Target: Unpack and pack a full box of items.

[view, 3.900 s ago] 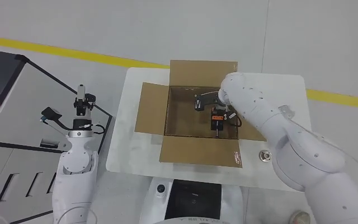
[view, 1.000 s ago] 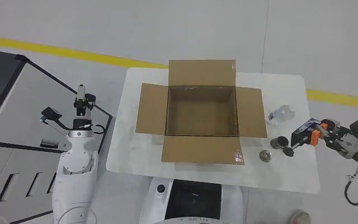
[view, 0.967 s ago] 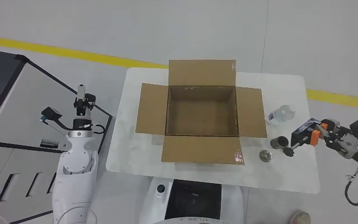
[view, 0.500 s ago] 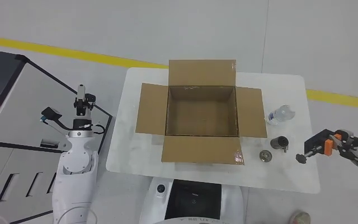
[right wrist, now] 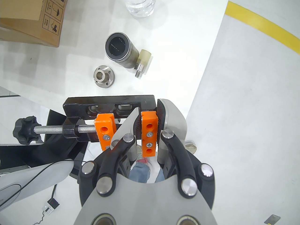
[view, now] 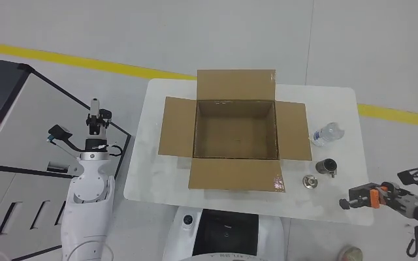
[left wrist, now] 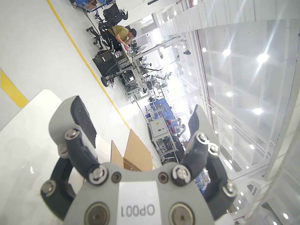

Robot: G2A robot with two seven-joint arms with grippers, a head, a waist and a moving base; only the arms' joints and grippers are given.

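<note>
- Jaws of the right gripper (right wrist: 148, 118) are pinching one orange pad of the black clamp (right wrist: 110, 103); jaws of the left gripper (left wrist: 137, 108) are standing wide apart, holding nothing.
- The clamp, lifted out of the box seconds ago, is now hanging at the top view's lower right, by the table (view: 163, 176) edge.
- The cardboard box (view: 235, 175), at frame centre, is showing only bare floor, so unpacking is looking finished.
- The bottle (view: 325, 134), bearing (view: 325, 168) and flange (view: 310, 182) are lying to its right.

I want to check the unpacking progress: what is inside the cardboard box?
The cardboard box stands open; only its bare brown floor and inner walls show, no item inside. The floor strip right behind the near wall is hidden by that wall.
</note>
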